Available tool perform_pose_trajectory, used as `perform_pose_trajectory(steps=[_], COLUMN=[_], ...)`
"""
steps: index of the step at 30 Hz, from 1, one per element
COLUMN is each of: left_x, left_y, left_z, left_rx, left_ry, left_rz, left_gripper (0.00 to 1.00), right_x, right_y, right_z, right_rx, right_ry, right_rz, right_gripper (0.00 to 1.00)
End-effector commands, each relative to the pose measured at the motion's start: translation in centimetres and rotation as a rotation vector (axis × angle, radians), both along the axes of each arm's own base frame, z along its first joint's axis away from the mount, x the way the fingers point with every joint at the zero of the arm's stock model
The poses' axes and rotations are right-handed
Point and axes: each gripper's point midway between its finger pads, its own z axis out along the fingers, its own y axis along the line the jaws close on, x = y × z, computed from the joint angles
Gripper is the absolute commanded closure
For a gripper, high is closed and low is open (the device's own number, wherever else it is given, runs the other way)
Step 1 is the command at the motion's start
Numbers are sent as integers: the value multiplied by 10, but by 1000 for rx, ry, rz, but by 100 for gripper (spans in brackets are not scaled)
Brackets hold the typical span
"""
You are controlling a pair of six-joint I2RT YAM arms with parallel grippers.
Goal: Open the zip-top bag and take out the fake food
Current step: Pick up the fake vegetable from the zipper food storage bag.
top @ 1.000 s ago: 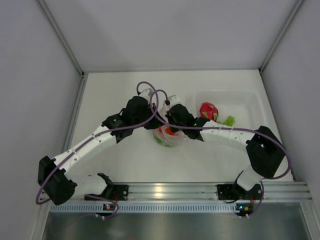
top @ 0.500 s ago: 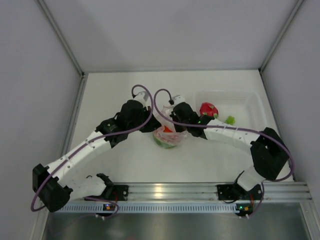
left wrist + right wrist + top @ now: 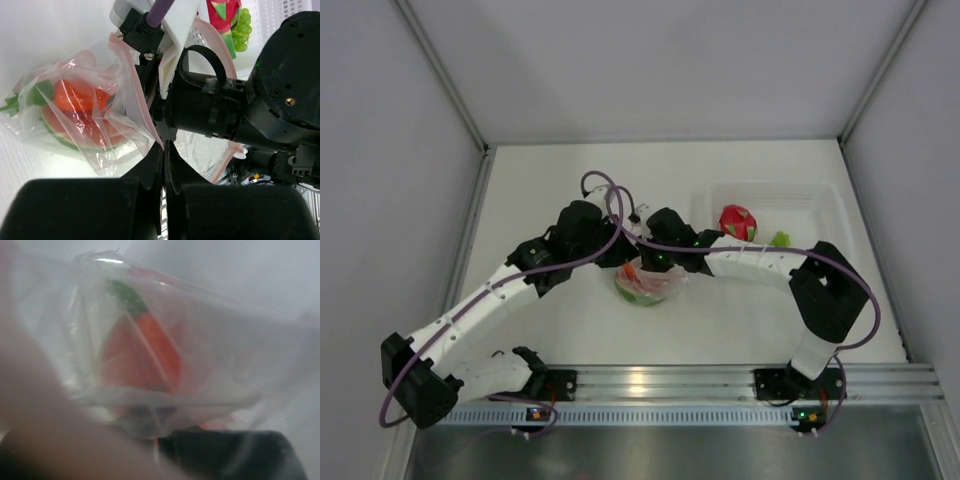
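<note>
The zip-top bag rests crumpled on the table's middle, with both grippers meeting at its mouth. My left gripper is shut on the bag's pinkish zip strip. My right gripper faces it and reaches shut into the bag's open mouth; its wrist view is blurred by bag film. Inside the bag lie a red-orange melon slice, an orange piece and a green leafy piece. The magenta dragon fruit sits in the tub.
A rigid clear tub stands at the right rear, holding the dragon fruit and a green piece. Grey walls close in the table on the left, right and back. A metal rail runs along the near edge.
Both grippers and the bag have shifted a little left and toward the near edge. The left arm's elbow has swung out to the left. Both grippers have stayed shut.
</note>
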Motion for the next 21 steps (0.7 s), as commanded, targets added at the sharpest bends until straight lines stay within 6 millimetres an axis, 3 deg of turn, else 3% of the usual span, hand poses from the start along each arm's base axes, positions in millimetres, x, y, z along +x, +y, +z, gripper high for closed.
perform_pose_trajectory(steps=[1, 6, 10, 14, 18, 21], left_x=[-3, -6, -7, -7, -7, -7], left_y=[-1, 1, 4, 6, 5, 6], left_z=[22, 17, 16, 18, 14, 14], left_rx=[-51, -53, -50, -54, -50, -47], left_ry=[-61, -49, -56, -60, -47, -52], left_rz=[-20, -17, -10, -5, -7, -6], left_gripper=[100, 100, 100, 100, 100, 100], right_x=[18, 31, 48, 46, 49, 51], right_y=[1, -9, -39, -58, -81, -109], right_z=[5, -9, -25, -37, -38, -34], right_rx=[6, -74, -249, -320, -380, -456], right_ry=[-67, -106, -141, -137, -156, -180], right_rz=[-60, -98, -219, -250, -307, -370], right_gripper=[100, 100, 100, 100, 100, 100])
